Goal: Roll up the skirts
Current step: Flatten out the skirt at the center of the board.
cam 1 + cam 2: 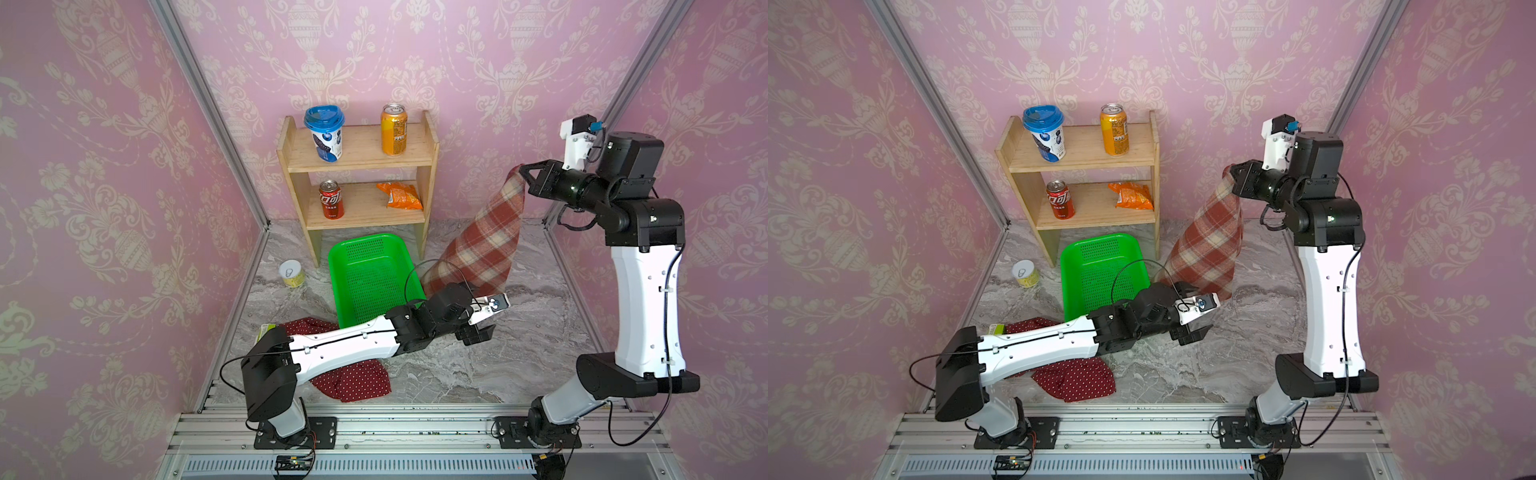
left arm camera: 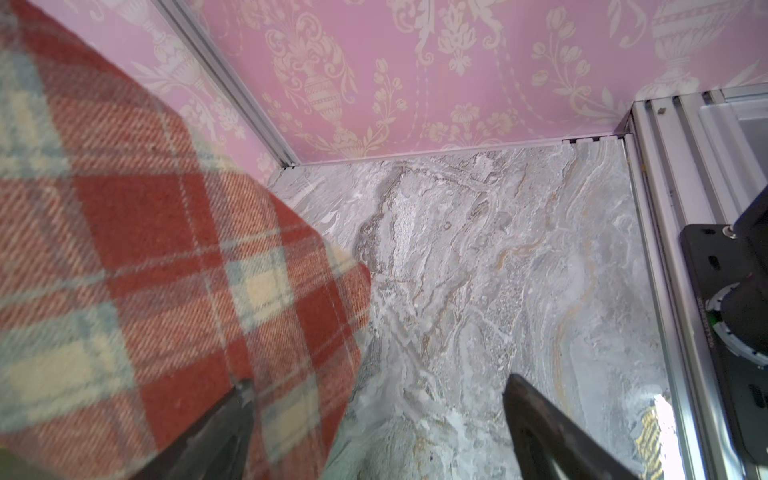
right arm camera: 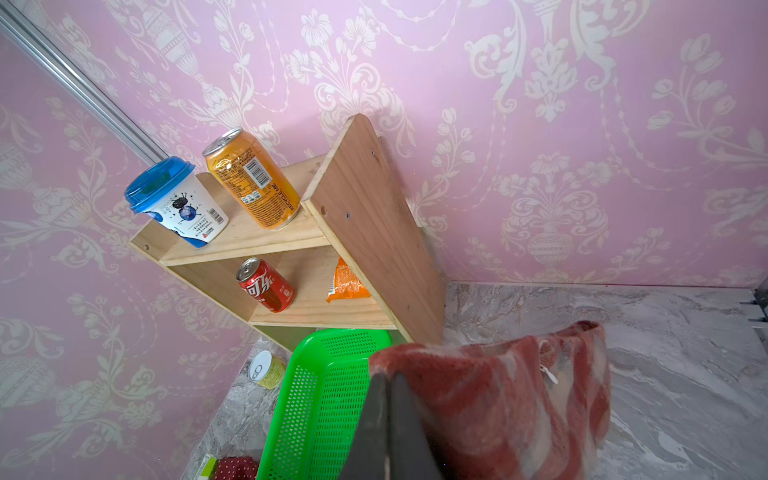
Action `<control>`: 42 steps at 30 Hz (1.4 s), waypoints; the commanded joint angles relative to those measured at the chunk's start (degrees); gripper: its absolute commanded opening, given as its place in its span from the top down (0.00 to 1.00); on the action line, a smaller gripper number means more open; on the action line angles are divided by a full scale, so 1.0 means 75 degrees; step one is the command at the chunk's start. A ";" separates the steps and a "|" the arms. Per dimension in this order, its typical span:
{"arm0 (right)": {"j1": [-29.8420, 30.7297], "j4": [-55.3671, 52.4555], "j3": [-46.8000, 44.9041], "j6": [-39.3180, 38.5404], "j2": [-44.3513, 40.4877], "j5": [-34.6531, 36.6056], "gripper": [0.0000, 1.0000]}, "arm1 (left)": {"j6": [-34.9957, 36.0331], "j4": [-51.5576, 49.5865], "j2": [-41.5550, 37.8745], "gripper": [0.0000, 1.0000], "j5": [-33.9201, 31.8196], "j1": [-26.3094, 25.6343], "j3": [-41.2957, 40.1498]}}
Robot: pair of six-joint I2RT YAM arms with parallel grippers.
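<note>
Plaid skirt [image 1: 482, 241]: thick woolly cone (red, cream)

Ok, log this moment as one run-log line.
right gripper: shut on plaid skirt, held up, hem near table | left gripper: open by its lower corner | polka-dot skirt: unrolled on table, partly under left arm

Green basket [image 1: 365, 278], wooden shelf [image 1: 361, 145], orange can [image 1: 394, 131]

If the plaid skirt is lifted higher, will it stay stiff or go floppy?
Likely floppy: the plaid skirt hangs in a long drape from the shut right gripper. Its weave looks thick, so probably heavy for cloth, and unlikely to slip.
</note>
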 commanded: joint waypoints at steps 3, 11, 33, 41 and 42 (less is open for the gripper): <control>0.0065 0.0523 -0.0437 0.0483 -0.0156 0.0078 1.00 | 0.0296 0.1615 0.0920 0.05 -0.1959 -0.0636 0.0106; -0.0280 -0.0140 0.0136 0.0592 0.0254 0.1033 1.00 | 0.1305 0.3198 0.2783 0.02 -0.4592 -0.1035 0.0820; 0.1294 0.1058 -0.2731 0.1116 0.0043 0.1122 1.00 | 0.0863 0.3148 -0.0168 0.01 -0.3015 -0.0677 -0.2297; 0.1427 0.1609 -0.2363 0.1608 0.2024 0.0616 1.00 | -0.0009 0.1960 -0.0488 0.01 -0.2124 -0.0437 -0.2438; 0.1339 0.1456 -0.2147 0.1589 0.2215 0.0629 1.00 | -0.0117 0.1832 -0.0421 0.01 -0.2010 -0.0409 -0.2360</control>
